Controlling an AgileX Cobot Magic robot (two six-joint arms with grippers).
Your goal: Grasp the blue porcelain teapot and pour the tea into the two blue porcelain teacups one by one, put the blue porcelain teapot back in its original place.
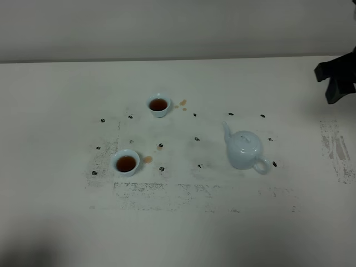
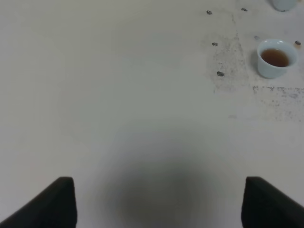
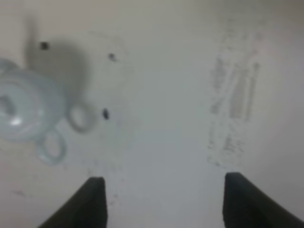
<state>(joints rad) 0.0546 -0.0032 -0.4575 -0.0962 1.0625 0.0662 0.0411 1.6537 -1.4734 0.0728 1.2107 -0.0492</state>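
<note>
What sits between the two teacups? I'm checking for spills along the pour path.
In the exterior high view, one small brown tea drop lies beside the near teacup, and dark table marks sit below the far teacup; otherwise bare table.

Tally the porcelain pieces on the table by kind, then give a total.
Teapot: 1
Teacups, both holding tea (far one, near one): 2
Total: 3
</note>
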